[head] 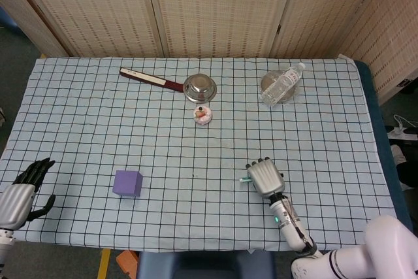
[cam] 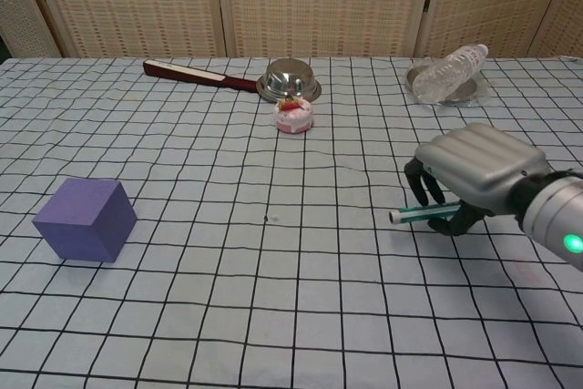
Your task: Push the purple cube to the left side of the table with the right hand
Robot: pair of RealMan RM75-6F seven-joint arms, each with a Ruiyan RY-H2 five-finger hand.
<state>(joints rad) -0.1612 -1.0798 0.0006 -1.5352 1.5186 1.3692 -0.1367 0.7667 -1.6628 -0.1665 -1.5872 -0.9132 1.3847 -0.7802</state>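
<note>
The purple cube (head: 127,183) is seen on the checked tabletop (head: 98,122), in its left front part, touched by nothing. The right robot hand (head: 264,177) is found well apart from it, low over the right front part of the tabletop, its fingers (cam: 424,184) curled downward with a green and white tube held between them. The left robot hand (head: 23,194) is seen at the left front edge, empty, with its dark fingers apart. Farther back, a steel bowl (head: 199,87) lies beside a dark red flat tool (head: 149,78), a small pink cupcake (head: 203,115) sits just in front of the bowl, and a plastic water bottle (head: 282,84) rests across a clear dish (cam: 446,87).
</note>
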